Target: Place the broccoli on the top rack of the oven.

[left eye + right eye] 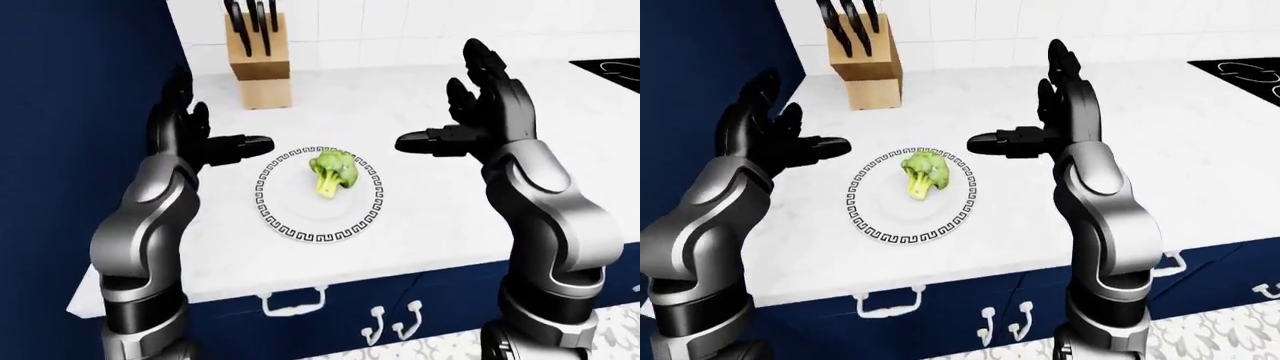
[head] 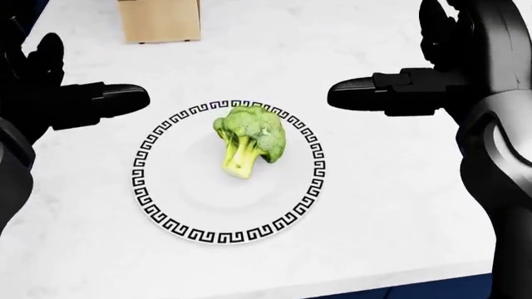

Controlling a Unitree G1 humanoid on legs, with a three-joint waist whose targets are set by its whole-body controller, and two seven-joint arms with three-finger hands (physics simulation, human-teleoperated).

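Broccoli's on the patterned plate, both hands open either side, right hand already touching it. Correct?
Not quite. The right hand isn't touching the broccoli; the head view shows bare counter between them. The rest holds: it lies on the plate, left hand open too.

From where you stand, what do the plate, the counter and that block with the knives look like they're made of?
Plate: looks like glazed white ceramic, smooth with a printed black key-pattern rim. Counter: seems polished white marble or a stone look-alike, given its faint grey veining. Knife block: appears to be pale, matte wood, tan and squared, with black handles sticking out. All are simulator renders, so these are guesses.
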